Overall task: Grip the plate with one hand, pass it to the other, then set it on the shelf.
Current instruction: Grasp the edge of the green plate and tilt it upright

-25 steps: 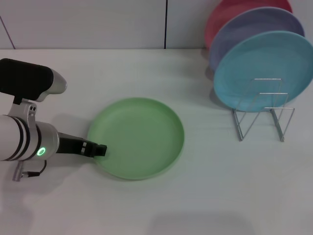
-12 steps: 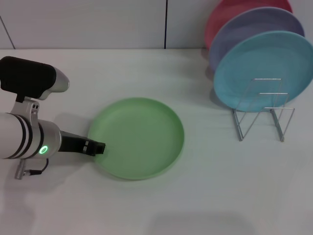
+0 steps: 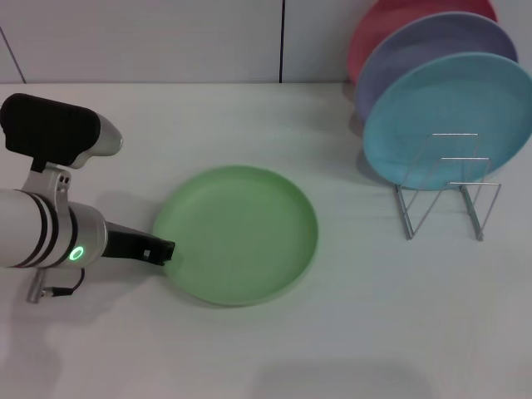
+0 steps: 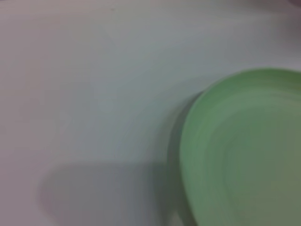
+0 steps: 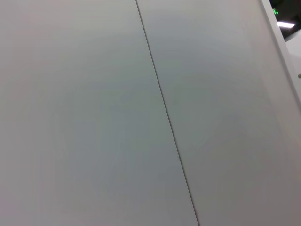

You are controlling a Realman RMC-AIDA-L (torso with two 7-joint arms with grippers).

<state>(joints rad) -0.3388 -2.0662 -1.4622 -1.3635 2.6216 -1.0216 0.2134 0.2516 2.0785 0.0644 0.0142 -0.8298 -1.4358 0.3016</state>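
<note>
The rack (image 3: 447, 187) stands at the right of the table (image 3: 374, 332). A blue plate (image 3: 445, 116) leans upright in it, a lavender plate (image 3: 432, 50) is behind that one, and a pink plate (image 3: 391, 21) is at the back. The green plate (image 3: 237, 233) lies flat on the table, well apart from the rack. The left gripper (image 3: 162, 248) is low at the plate's left rim and touches it. I cannot tell if its fingers are spread or pressed together. The right gripper is not visible.
</note>
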